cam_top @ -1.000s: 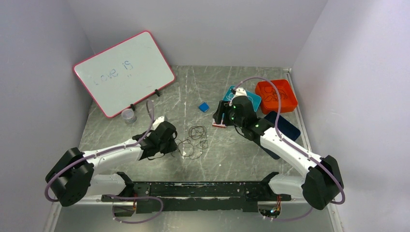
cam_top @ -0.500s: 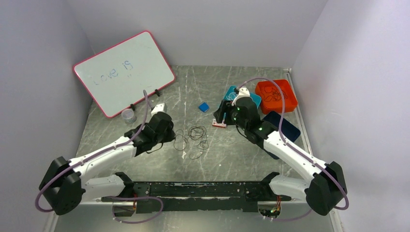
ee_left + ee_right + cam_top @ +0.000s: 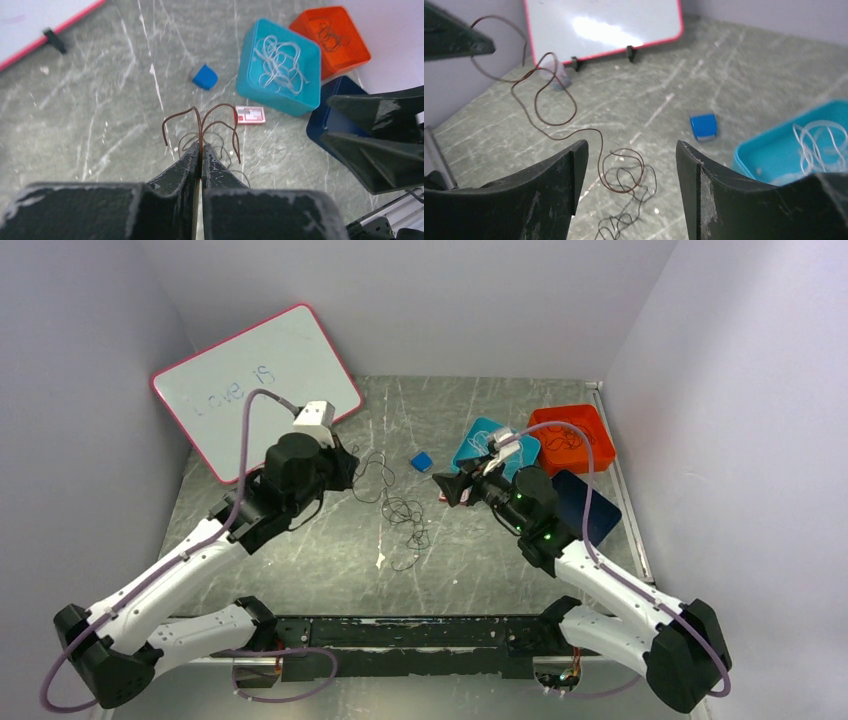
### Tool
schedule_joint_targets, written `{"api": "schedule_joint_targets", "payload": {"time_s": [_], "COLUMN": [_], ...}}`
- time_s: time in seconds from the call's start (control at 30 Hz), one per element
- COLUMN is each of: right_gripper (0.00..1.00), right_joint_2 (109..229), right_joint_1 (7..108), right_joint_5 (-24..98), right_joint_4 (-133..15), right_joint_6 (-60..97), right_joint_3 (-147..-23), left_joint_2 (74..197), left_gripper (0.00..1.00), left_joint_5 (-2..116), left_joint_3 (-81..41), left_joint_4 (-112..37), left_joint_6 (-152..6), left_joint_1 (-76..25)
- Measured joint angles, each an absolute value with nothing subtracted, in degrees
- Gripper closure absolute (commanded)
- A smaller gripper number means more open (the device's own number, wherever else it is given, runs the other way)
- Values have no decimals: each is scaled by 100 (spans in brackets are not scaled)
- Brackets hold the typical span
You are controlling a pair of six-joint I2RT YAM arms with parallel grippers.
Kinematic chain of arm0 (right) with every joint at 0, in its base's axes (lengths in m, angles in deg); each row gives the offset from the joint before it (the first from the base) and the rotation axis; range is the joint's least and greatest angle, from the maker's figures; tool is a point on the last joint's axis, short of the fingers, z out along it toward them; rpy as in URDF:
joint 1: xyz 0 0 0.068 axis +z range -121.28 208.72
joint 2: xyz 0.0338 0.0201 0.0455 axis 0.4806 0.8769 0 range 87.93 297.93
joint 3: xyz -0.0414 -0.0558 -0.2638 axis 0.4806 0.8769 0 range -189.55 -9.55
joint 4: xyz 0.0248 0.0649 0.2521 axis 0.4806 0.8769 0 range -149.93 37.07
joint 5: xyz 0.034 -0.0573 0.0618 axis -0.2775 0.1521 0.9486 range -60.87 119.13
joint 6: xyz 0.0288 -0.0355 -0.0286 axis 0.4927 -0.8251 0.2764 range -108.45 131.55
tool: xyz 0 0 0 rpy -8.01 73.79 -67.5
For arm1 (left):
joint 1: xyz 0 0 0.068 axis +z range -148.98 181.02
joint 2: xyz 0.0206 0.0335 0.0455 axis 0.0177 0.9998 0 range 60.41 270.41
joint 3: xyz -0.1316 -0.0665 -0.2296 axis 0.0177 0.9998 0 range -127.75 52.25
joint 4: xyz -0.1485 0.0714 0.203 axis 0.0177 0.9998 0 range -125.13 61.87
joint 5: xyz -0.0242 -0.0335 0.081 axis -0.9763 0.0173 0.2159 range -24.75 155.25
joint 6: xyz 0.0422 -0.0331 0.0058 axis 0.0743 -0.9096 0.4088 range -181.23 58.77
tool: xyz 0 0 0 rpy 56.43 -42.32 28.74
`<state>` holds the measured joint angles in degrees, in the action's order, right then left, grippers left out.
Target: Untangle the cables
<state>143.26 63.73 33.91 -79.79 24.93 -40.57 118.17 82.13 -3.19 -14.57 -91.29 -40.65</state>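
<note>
Seen from above, the left gripper (image 3: 347, 468), left of centre, is clamped on a brown cable (image 3: 200, 117). The cable's loops run down to the tangle of cables (image 3: 405, 525) lying mid-frame on the table (image 3: 480, 560). The right gripper (image 3: 448, 486), just right of the tangle, has its jaws apart and holds nothing. At upper right, a teal tray (image 3: 250, 65) holds white cables (image 3: 277, 60).

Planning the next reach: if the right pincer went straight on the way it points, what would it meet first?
Probably the brown cable hanging from the left gripper, straight ahead of the open right pincer; depth is unclear.
</note>
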Motion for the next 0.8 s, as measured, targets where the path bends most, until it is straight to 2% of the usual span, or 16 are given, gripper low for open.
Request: {"api": "schedule_joint_targets", "payload": {"time_s": [0.37,0.8], "right_gripper": [31,34], "right_joint_2": [15166,16304], "right_joint_1": [6602,7273], "right_joint_5": [5104,5712], "right_joint_4": [-9564,-11896], "right_joint_6": [1796,1234], "right_joint_3": [-4346,-4136], "left_joint_2": [11710,11644], "left_gripper": [93,93], "left_joint_5": [7739,7184], "left_joint_3": [-1342,-2240], "left_joint_4": [-1153,-1140], "left_joint_6": [-7973,-7767], "left_joint_1": [-4015,-4004]}}
